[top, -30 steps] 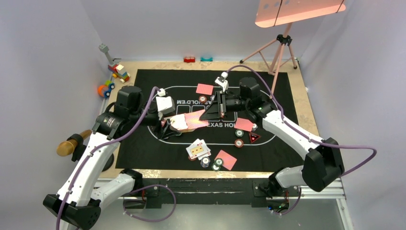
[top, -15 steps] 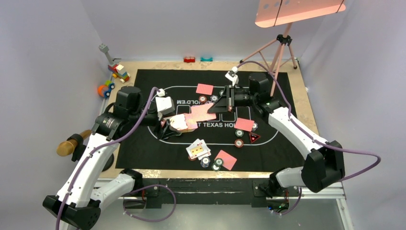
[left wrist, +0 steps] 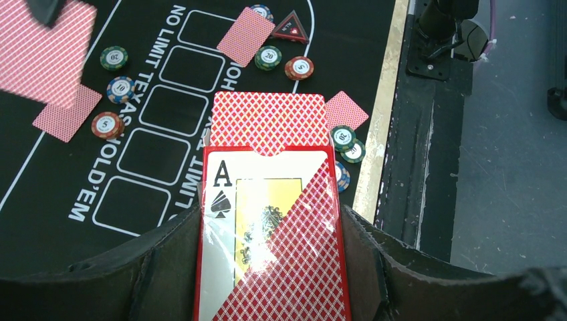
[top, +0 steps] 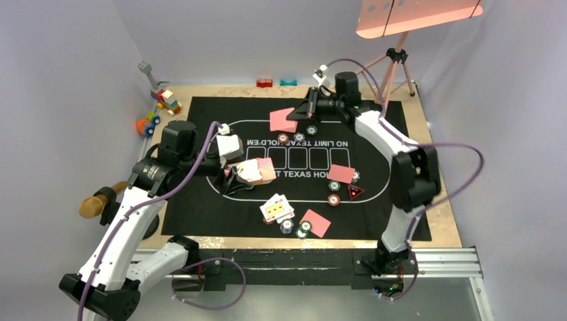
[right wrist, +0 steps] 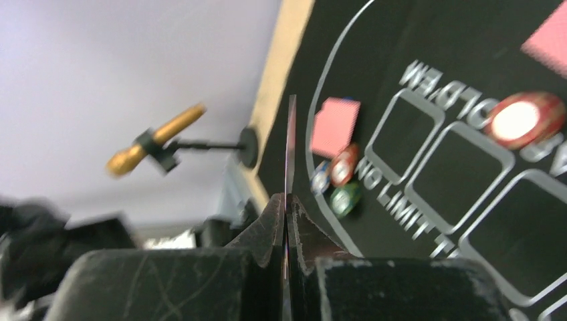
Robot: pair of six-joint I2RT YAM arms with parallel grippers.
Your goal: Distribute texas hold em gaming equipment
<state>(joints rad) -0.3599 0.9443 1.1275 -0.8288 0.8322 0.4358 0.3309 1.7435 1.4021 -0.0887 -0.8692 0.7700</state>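
Over the far side of the black mat [top: 194, 200], the right tool [top: 309, 108] is pinched fully together on one red-backed held card [top: 283, 120]. From overhead that card reads as a single red patch. The left wrist view splits it in two: the lifted card, and a second card [left wrist: 67, 114] lying flat on the mat beneath it, just beside three chips [left wrist: 121, 87]. The right wrist view gives the held card only edge-on, a thin line rising from tight fingers [right wrist: 267, 227].

Above the mat's left half, the left tool [left wrist: 267, 221] is partly closed around the deck [left wrist: 281, 281], a finger against each long side. Its own camera shows an ace of spades on the deck's face and a red-backed card poking out at the far end, while overhead it is only a pale bundle.

Near the mat's near edge lie face-up cards [top: 276, 208] and another red-backed card [top: 316, 223]. Toward its right end sits the triangle marker [top: 354, 192].
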